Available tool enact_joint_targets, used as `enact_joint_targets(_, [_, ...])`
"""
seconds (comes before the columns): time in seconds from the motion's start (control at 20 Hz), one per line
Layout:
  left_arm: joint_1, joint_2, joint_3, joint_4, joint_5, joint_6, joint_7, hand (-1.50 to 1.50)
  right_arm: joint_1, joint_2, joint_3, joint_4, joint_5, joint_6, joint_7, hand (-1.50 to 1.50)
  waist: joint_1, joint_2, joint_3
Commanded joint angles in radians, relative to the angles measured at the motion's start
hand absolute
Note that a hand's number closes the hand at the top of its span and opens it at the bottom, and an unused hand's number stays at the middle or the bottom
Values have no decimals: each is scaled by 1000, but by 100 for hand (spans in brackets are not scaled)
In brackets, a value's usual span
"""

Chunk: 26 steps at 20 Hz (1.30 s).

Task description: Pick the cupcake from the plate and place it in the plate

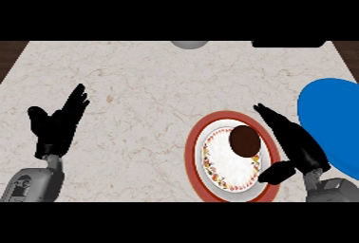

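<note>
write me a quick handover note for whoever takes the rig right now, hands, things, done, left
Left hand: open, fingers up, resting at the view's left, holding nothing.
Right hand: open, beside the red-rimmed plate's right edge, not holding the cupcake.
Cupcake: on the red-rimmed plate, upper right of its middle.
Blue plate: at the right edge, partly out of view.
Done: nothing moved yet.
Left: grasp the cupcake, carry it to the blue plate, release.

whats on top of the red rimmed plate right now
A dark brown cupcake sits on the red-rimmed plate, toward its upper right. The right hand overlaps the plate's right edge, open beside the cupcake, hiding that rim section.
</note>
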Motion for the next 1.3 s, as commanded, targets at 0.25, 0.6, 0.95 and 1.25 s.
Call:
enact_joint_targets(0.25, [-20,-20,31,26,-41,-38,-3,0,-43,139,14,63,138,71,73,-150,-1,0,0])
enact_joint_targets(0.6, [-28,-52,54,71,-73,-41,-44,0,-100,186,-39,227,226,58,-30,-150,-1,1,0])
enact_joint_targets(0.95, [56,-36,79,-1,-55,-94,-56,0,-99,206,-24,275,240,141,-73,150,2,1,0])
enact_joint_targets(1.25, [-9,-78,62,20,-85,-51,3,0,-140,244,-9,273,261,159,-124,150,-1,0,0])
